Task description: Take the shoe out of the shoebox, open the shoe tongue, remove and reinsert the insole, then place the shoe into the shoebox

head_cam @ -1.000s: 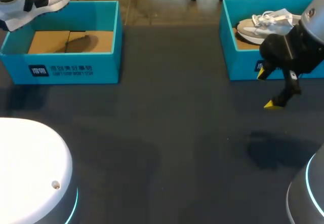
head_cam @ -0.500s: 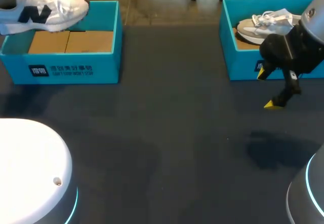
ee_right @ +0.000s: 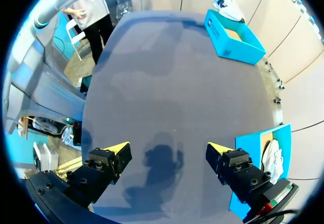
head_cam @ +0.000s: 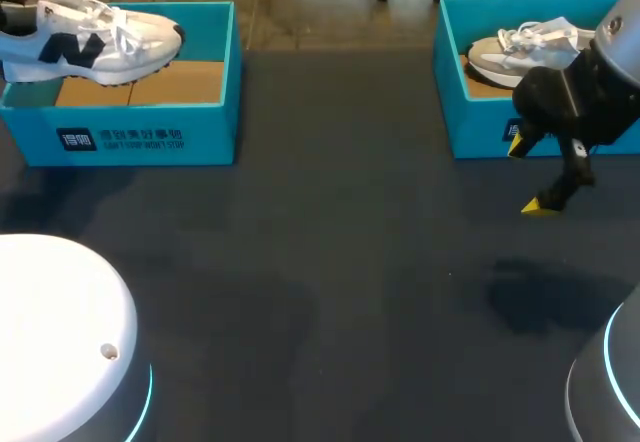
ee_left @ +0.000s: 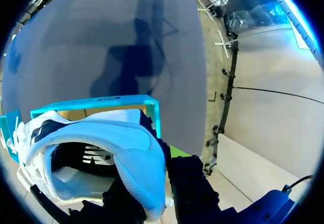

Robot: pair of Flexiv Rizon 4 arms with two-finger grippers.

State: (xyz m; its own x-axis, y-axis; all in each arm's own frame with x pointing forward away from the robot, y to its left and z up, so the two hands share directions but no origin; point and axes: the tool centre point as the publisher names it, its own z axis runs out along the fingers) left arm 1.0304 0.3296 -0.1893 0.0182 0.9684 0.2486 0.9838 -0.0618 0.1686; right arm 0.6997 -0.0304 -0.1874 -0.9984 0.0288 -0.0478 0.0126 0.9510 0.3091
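A white shoe (head_cam: 100, 37) with a navy mark hangs level over the left teal shoebox (head_cam: 150, 132), its toe pointing right and its sole still above the box's rim. In the left wrist view my left gripper (ee_left: 164, 183) is shut on the shoe's (ee_left: 126, 143) heel collar, one black finger inside and one outside, with the box (ee_left: 101, 102) beneath; the outside finger's yellow-green tip shows. My right gripper (head_cam: 528, 175) stands open and empty above the table, just in front of the right teal shoebox (head_cam: 480, 122). In its own view the right gripper (ee_right: 167, 148) is spread wide over bare table.
A second pale shoe (head_cam: 525, 47) lies in the right shoebox. The dark table (head_cam: 330, 262) stretches between the two boxes. White arm bases stand at the front left (head_cam: 60, 332) and front right (head_cam: 610, 382).
The left arm has carried the shoe rightward and down, levelling it over the left box. The right arm has not moved.
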